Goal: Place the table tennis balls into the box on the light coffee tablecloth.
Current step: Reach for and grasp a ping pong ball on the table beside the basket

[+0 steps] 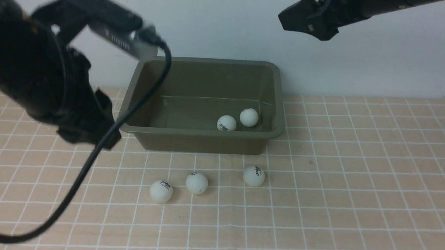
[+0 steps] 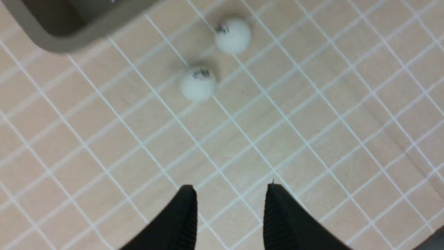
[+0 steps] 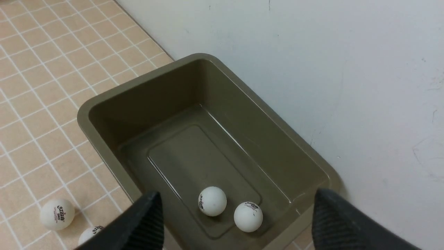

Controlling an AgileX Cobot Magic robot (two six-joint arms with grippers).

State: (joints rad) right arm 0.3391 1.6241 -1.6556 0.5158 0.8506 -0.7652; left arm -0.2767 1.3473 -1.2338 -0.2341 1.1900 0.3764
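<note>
Black ribbed fingers [image 2: 184, 222] of the left claw [image 2: 230, 189] are partly apart with nothing between them. It hangs pointed down over bare cloth [image 1: 359, 168] beside the near left corner of the box [image 1: 202, 144]. Two loose balls [image 2: 198, 83] lie ahead of it in the left wrist view. The right claw [image 3: 237, 193] is spread wide and empty, high over the right end of the box. The box sits mid-bench at the far edge against the wall [image 1: 366, 52]. The cloth covers all of the bench in view.

Count: five balls.
- **In the box:** two on the floor near its near right corner, one [image 1: 227, 123] and another [image 1: 249, 117], close together. I cannot tell whether they touch.
- **On the cloth:** three just in front of the box's near wall. The left ball [image 1: 161, 191] and middle ball [image 1: 197, 182] are near each other; the right ball [image 1: 253, 175] is a bit apart.

Also one box, one cloth, two claws.

Handling, judged: the balls are light, hollow, stiff and smooth. They will likely roll at a nudge and squirt out of a hard pinch. Take one across its middle, fingers straddling from above, and close gently. Release low inside the box or it may bounce out. The left claw is nearest the loose three, so the left ball looks like the likely next pick.
</note>
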